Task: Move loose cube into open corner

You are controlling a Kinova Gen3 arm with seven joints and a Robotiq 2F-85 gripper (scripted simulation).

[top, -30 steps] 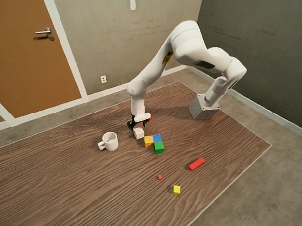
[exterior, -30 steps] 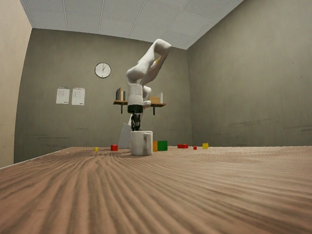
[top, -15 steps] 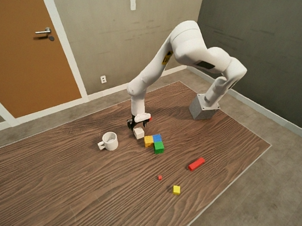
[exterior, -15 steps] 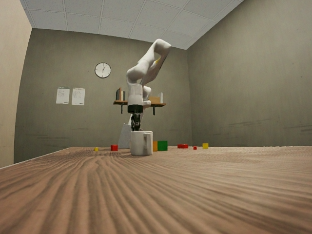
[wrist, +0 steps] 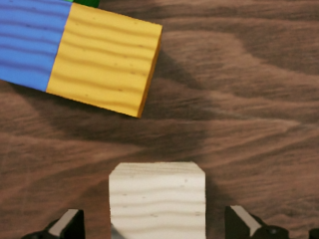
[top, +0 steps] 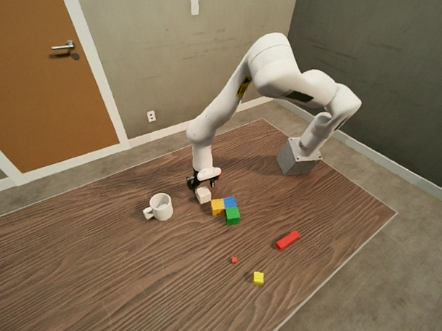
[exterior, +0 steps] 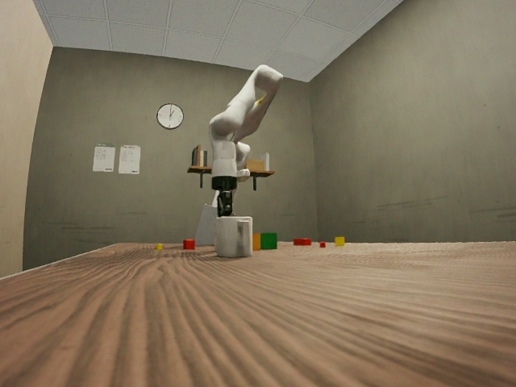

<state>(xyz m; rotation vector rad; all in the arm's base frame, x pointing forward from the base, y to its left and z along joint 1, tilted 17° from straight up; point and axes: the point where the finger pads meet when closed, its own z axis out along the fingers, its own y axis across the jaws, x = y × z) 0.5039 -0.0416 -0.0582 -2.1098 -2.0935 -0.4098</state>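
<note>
An office-like room; wall clock [exterior: 169,116], pinned papers [exterior: 104,158], bookshelf [exterior: 266,172], tiled ceiling [exterior: 200,22].

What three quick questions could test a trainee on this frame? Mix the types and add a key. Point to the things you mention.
1. True or false: the gripper [top: 202,184] [wrist: 155,221] is shut on the white cube [top: 203,195] [wrist: 158,204].
2. Which cube touches both the yellow [top: 217,206] [wrist: 105,60] and green [top: 232,215] [exterior: 268,240] cubes: A) blue, B) white?
3. Fill in: the white mug's [top: 161,206] [exterior: 229,237] opening faces ____.
Key: 1 false; 2 A; 3 up.
</note>
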